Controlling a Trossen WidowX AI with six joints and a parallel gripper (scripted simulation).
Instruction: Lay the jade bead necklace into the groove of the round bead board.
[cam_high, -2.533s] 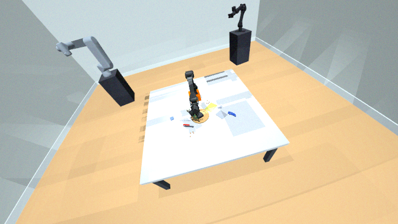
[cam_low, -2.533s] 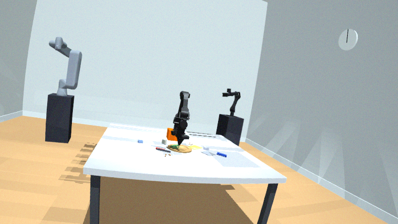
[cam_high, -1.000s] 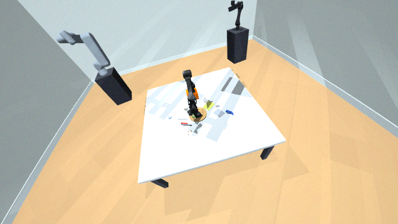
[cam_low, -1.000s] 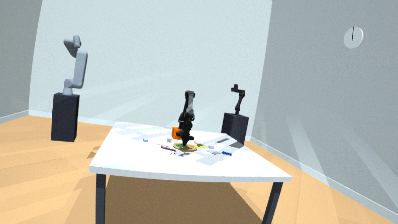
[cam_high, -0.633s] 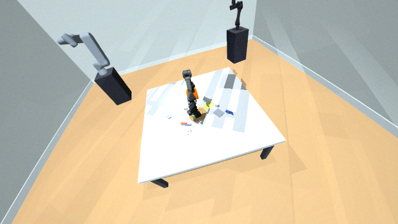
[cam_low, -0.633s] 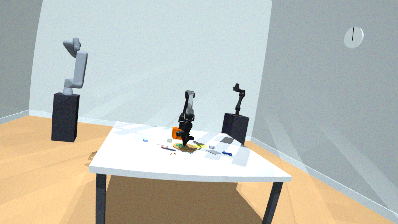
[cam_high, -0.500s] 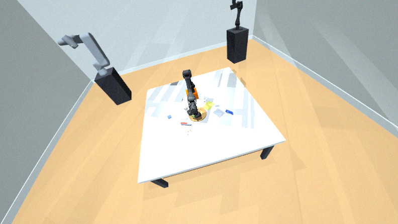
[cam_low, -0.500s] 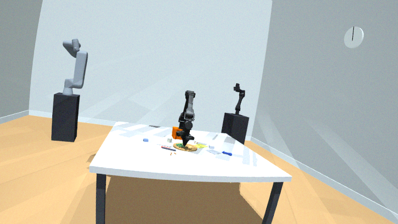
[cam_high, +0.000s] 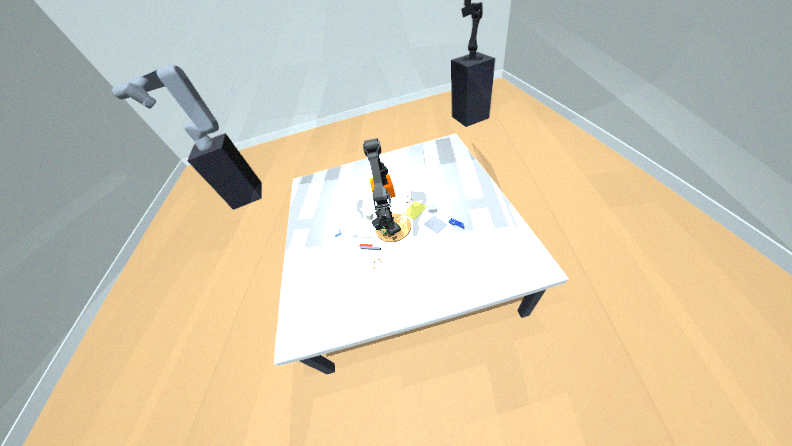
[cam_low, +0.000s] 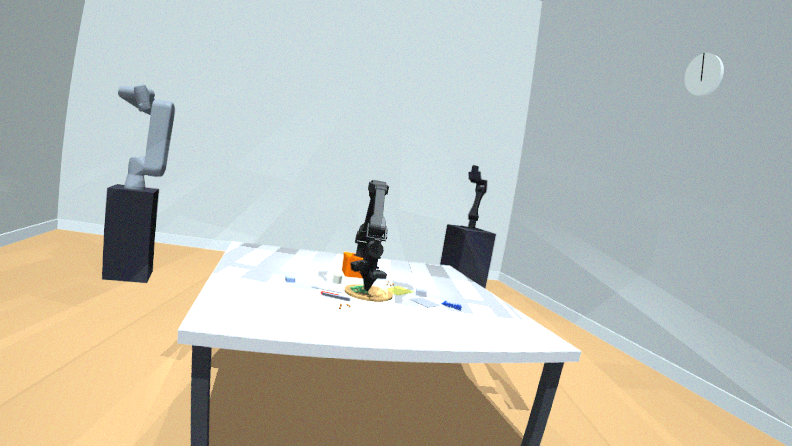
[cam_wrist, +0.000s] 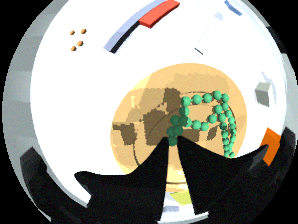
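The round wooden bead board (cam_high: 407, 233) (cam_low: 383, 298) (cam_wrist: 200, 75) lies flat on the table with curved groove lines on it. The jade bead necklace (cam_low: 359, 288) (cam_wrist: 197, 99) lies bunched on its right part in the wrist view, in a folded loop with a doubled strand down the right side. My gripper (cam_low: 369, 290) (cam_wrist: 173, 139) is low over the board, shut on one end of the necklace; a few beads run from the fingertips to the bunch. The fingers hide the near part of the board. How much of the necklace sits in the groove I cannot tell.
A red piece (cam_high: 365, 245) (cam_wrist: 160, 13) lies against a dark-sided bar (cam_wrist: 125, 32). Small orange bits (cam_wrist: 80, 43) lie near them. A pale cube (cam_wrist: 264, 94) and an orange block (cam_high: 390, 186) (cam_wrist: 270, 145) stand beside the board; a yellow sheet (cam_high: 415, 209) and a blue piece (cam_high: 456, 223) lie across from them.
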